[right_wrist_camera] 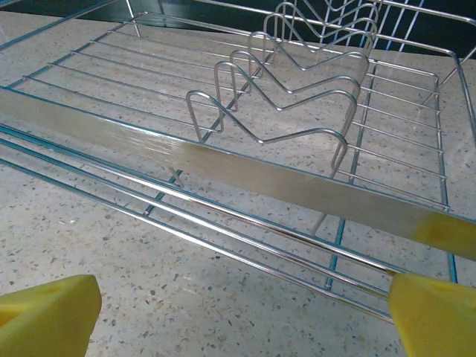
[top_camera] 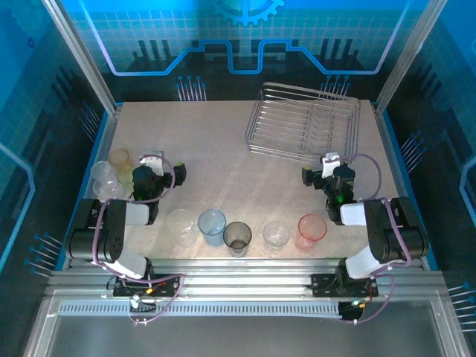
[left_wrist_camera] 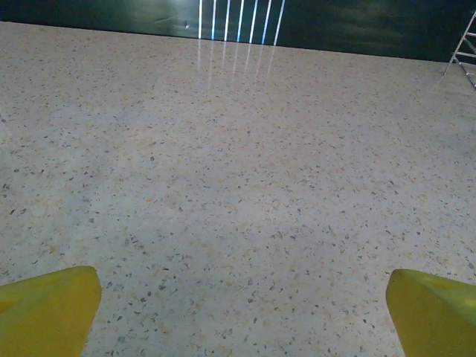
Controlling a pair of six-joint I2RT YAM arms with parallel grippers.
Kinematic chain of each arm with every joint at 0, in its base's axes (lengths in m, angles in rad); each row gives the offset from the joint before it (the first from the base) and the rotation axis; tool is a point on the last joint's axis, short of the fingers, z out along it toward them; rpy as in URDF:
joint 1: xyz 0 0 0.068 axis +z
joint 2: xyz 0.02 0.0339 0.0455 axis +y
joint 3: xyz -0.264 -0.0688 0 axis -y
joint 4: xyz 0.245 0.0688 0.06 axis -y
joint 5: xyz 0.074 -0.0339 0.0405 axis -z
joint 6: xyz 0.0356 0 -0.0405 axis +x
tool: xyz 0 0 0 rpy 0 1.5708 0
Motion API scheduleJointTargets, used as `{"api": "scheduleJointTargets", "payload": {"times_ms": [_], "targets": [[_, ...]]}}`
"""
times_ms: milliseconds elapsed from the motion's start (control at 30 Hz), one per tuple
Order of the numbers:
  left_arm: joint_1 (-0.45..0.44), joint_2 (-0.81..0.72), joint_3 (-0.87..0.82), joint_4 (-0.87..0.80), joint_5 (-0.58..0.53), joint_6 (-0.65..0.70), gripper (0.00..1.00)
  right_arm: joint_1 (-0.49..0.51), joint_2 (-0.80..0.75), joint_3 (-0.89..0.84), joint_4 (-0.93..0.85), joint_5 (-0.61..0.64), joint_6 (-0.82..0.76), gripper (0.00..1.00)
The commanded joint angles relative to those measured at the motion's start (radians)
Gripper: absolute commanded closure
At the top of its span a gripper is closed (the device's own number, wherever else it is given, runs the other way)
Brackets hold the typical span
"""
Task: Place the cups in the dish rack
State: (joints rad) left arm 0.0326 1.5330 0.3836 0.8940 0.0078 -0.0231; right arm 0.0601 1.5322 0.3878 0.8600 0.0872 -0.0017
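Observation:
Five cups stand in a row near the front edge: clear (top_camera: pixel 181 224), pale blue (top_camera: pixel 212 225), smoky grey (top_camera: pixel 237 237), clear (top_camera: pixel 276 235) and pink-red (top_camera: pixel 312 230). More cups cluster at the left, among them an amber one (top_camera: pixel 119 158) and a clear one (top_camera: pixel 102 172). The silver wire dish rack (top_camera: pixel 305 123) sits at the far right with nothing in it. My left gripper (top_camera: pixel 158 165) is open beside the left cluster, its yellow fingertips (left_wrist_camera: pixel 52 306) wide apart over bare table. My right gripper (top_camera: pixel 328 168) is open just in front of the dish rack (right_wrist_camera: pixel 245 172), with nothing between its jaws (right_wrist_camera: pixel 242 312).
The speckled tabletop (top_camera: pixel 223 171) lies bare between the arms and the rack. Metal posts and blue panels close the table at the back and sides. A corner of the rack (left_wrist_camera: pixel 467 44) peeks in at the far right of the left wrist view.

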Motion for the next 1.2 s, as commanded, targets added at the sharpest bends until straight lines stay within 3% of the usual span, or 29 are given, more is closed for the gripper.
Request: {"api": "scheduleJointTargets", "payload": {"times_ms": [0,767,933,1067,1167], "targets": [[-0.002,0.011,0.007,-0.001,0.02,0.015,0.01,0.01,0.002,0.012,0.019,-0.027,-0.024,0.0],[-0.003,0.01,0.007,-0.003,0.02,0.017,0.01,-0.023,0.002,0.012,0.019,-0.077,0.003,0.0],[-0.007,-0.041,0.018,-0.063,0.143,0.065,0.01,-0.02,-0.006,0.01,0.023,-0.079,0.002,0.0],[-0.039,-0.211,0.039,-0.232,0.02,0.06,0.01,0.055,-0.176,-0.02,-0.061,0.086,-0.04,0.0],[-0.088,-0.357,-0.002,-0.179,-0.119,0.066,0.01,0.074,-0.31,-0.036,-0.153,0.161,0.01,0.0]]}}
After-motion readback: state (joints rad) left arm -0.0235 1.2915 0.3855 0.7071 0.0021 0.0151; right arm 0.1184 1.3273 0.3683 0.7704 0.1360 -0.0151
